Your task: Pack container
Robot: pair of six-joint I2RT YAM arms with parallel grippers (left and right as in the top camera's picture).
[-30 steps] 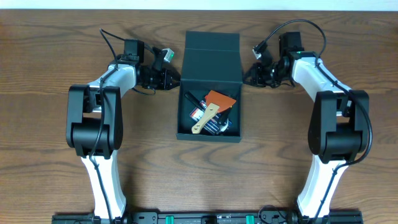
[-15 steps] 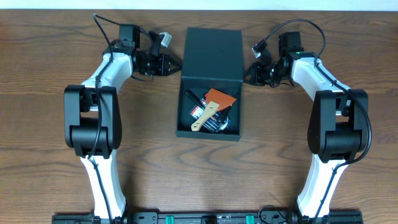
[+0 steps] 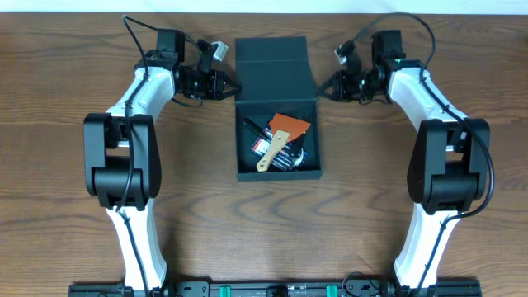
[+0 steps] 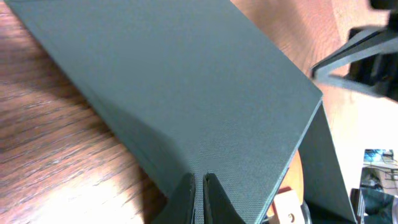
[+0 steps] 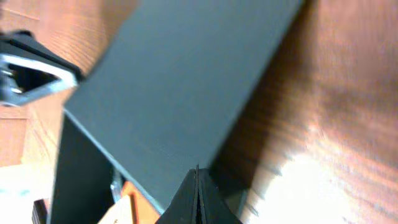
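All three views show tools (image 3: 279, 144) inside the one container (image 3: 276, 169), near the tabletop's (image 3: 66, 206) far edge. Wrist views show the left gripper (image 4: 198, 186) and right gripper (image 5: 197, 186) closed, empty, at its lid (image 4: 186, 81).

Overhead camera: faces straight down from high up, covering the brown wood-grain desk (image 3: 66, 181) from far edge to near edge. Left wrist camera: very close, looking rightward past the left gripper (image 4: 198, 180) across the flap lid (image 4: 186, 81) of the dark teal-green cardboard box (image 3: 279, 176); right wrist camera: likewise close, looking leftward past the right gripper (image 5: 197, 171). All three share that lid; each wrist view catches the opposite gripper beyond it.
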